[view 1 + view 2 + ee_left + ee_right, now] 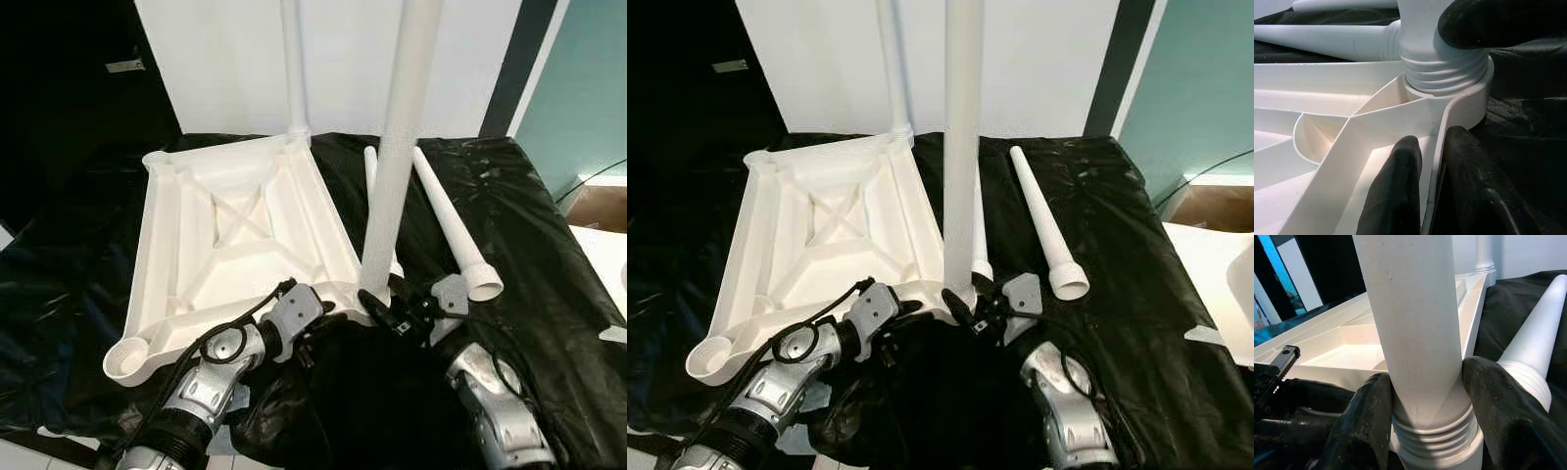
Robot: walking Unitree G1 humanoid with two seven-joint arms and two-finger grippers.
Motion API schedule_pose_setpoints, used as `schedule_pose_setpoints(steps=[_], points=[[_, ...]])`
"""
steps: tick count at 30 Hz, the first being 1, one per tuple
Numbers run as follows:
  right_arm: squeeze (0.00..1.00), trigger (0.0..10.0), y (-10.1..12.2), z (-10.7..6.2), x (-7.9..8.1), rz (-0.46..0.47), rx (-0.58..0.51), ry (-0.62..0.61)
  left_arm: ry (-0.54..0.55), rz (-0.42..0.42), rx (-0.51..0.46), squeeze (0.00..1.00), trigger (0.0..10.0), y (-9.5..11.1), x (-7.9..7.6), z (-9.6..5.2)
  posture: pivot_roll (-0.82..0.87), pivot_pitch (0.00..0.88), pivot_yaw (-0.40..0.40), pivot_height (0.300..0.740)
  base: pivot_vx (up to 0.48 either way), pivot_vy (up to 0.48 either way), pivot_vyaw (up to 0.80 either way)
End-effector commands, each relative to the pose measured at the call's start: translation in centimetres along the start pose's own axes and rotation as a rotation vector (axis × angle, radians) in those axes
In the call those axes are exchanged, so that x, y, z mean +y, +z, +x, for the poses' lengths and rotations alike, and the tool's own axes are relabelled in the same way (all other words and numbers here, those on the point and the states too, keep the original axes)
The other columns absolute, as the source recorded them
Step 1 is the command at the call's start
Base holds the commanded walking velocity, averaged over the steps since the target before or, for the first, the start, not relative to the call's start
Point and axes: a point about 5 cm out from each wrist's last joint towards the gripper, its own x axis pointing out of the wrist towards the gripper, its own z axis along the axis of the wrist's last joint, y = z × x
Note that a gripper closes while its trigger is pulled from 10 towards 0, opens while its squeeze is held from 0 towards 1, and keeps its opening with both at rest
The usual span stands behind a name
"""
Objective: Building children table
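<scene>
Both hands work the near socket; left hand pinches tabletop rim; right hand grips upright leg; threads show, so twist further.

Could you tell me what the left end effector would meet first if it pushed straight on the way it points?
Most likely the corner socket holding the upright leg; the left end effector already pinches the tabletop rim just below it.

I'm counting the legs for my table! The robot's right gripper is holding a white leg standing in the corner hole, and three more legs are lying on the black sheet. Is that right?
Not quite: two loose legs lie on the black sheet, as the left eye view shows. Another leg already stands in the tabletop's far corner. The right gripper does hold the upright leg in the near corner socket.
</scene>
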Motion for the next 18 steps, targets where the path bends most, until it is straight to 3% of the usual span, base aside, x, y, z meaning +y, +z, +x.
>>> schedule_pose_setpoints(steps=[1,2,3,4,5,6,7,9,10,12,14,15,16,17,18], points=[[0.00,0.0,-1.2,-1.5,-2.9,-0.008,0.086,-0.215,-0.135,-0.059,0.099,0.00,10.0,-2.6,-2.6,-0.3,0.04,0.000,0.045,0.740,0.000,0.000,0.00],[0.00,0.0,-1.2,-1.3,-2.8,-0.005,0.085,-0.217,-0.138,-0.058,0.100,0.00,10.0,-2.6,-2.7,-0.3,0.04,0.000,0.045,0.740,0.000,0.000,0.00],[0.00,2.5,-1.1,-0.9,-2.6,0.000,0.089,-0.191,-0.142,-0.058,0.099,0.00,10.0,-2.6,-2.7,-0.3,0.04,0.000,0.047,0.740,0.000,0.000,0.00],[0.00,2.5,-1.1,-0.9,-2.6,0.000,0.089,-0.191,-0.142,-0.058,0.099,0.00,10.0,-2.6,-2.7,-0.3,0.04,0.000,0.047,0.740,0.000,0.000,0.00],[0.00,9.2,-1.1,-0.7,-2.4,0.000,0.094,-0.165,-0.144,-0.057,0.099,0.00,10.0,-2.6,-2.7,-0.2,0.04,0.000,0.047,0.740,0.000,0.000,0.00],[0.00,9.2,-1.1,-0.7,-2.4,0.000,0.094,-0.165,-0.144,-0.057,0.099,0.00,10.0,-2.6,-2.7,-0.2,0.04,0.000,0.047,0.740,0.000,0.000,0.00],[0.00,10.0,-1.1,-0.6,-2.1,-0.005,0.096,-0.145,-0.144,-0.056,0.099,0.00,10.0,-2.6,-2.7,-0.2,0.04,0.000,0.047,0.740,0.000,0.000,0.00],[0.00,10.0,-1.0,-0.4,-1.9,-0.010,0.096,-0.108,-0.143,-0.056,0.099,0.00,10.0,-2.6,-2.6,-0.2,0.04,0.000,0.048,0.740,0.000,0.000,0.00],[1.00,10.0,-0.8,-0.1,-1.9,-0.003,0.086,-0.072,-0.141,-0.056,0.099,0.00,10.0,-2.5,-2.6,-0.1,0.04,0.000,0.050,0.740,0.000,0.000,0.00],[1.00,10.0,-0.4,0.2,-2.2,-0.016,0.077,-0.015,-0.139,-0.057,0.101,0.00,10.0,-2.6,-2.6,-0.2,0.04,0.000,0.053,0.740,0.000,0.000,0.00],[1.00,10.0,0.8,1.1,-3.5,-0.081,0.063,0.084,-0.139,-0.057,0.105,0.00,10.0,-2.7,-2.6,-0.3,0.05,0.000,0.052,0.740,0.000,0.000,0.00],[0.69,10.0,1.3,1.5,-4.1,-0.098,0.063,0.122,-0.139,-0.056,0.107,0.00,10.0,-2.7,-2.6,-0.4,0.05,0.000,0.050,0.740,0.000,0.000,0.00],[0.69,10.0,1.3,1.5,-4.1,-0.098,0.063,0.122,-0.139,-0.056,0.107,0.00,10.0,-2.7,-2.6,-0.4,0.05,0.000,0.050,0.740,0.000,0.000,0.00],[0.00,10.0,1.7,1.8,-4.4,-0.103,0.061,0.149,-0.138,-0.055,0.109,0.00,10.0,-2.7,-2.6,-0.4,0.05,0.000,0.050,0.740,0.000,0.000,0.00],[0.00,10.0,1.7,1.8,-4.4,-0.103,0.061,0.149,-0.138,-0.055,0.109,0.00,10.0,-2.7,-2.6,-0.4,0.05,0.000,0.050,0.740,0.000,0.000,0.00]])
